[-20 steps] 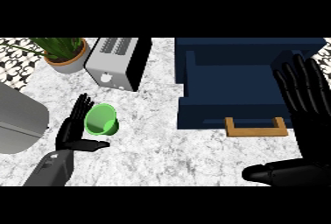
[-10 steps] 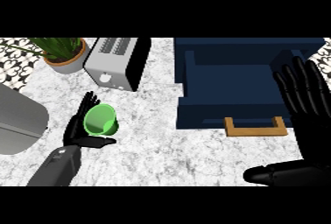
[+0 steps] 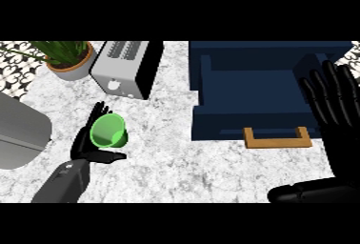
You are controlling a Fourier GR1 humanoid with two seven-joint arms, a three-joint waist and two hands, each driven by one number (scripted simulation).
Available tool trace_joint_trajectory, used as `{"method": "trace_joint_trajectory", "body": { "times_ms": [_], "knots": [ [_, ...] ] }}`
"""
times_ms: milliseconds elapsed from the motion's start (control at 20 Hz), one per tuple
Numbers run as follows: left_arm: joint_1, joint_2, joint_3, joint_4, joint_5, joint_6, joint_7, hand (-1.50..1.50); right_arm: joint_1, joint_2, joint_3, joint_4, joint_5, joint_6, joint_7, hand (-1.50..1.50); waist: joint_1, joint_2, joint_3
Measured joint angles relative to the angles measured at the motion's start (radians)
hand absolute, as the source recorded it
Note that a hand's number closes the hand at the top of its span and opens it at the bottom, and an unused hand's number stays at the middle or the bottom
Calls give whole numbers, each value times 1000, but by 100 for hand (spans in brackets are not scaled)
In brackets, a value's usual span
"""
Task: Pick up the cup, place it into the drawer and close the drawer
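Note:
The green cup (image 3: 109, 131) stands upright on the marbled counter at the left, its mouth turned up toward me. My left hand (image 3: 85, 145) cradles it: the fingers run up its left side and the thumb curls under its lower edge. To the right, the navy drawer (image 3: 211, 95) stands open, with a wooden handle (image 3: 276, 138) on its front. Nothing shows inside the drawer. My right hand (image 3: 335, 112) rests open at the right edge, fingers up, over the drawer's right side.
A silver toaster (image 3: 126, 67) stands just behind the cup. A potted plant (image 3: 67, 60) is at the back left. A grey rounded appliance (image 3: 20, 131) fills the left edge. Bare counter (image 3: 204, 167) lies in front of the drawer.
The left hand has drawn in round the cup, and the cup still stands upright. The right hand has hardly moved.

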Motion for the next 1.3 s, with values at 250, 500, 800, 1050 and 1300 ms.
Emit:
{"method": "trace_joint_trajectory", "body": {
  "times_ms": [250, 500, 800, 1050, 1300],
  "knots": [
    [-8, -13, 1, 5, 13, -51, 14, 150, -7, 0, -4, 3, -7, -1, 6, -150, -2, 1, 0],
    [1, -24, -9, -24, 13, -69, -8, 150, -15, -12, -23, 5, -22, 3, 18, -150, -1, 1, 0],
    [17, -33, 2, -69, 26, -12, -54, 150, -3, -13, -24, 6, -13, 6, 5, -150, 5, -1, 1],
    [89, -45, 50, -112, 67, 76, -111, 150, -8, -15, -34, 30, -9, 9, -16, -150, 13, -3, 1],
    [121, -55, 61, -212, 98, 107, -118, 150, 7, -5, -18, -4, -1, -5, 8, -150, 17, -6, 2]
  ]
}}
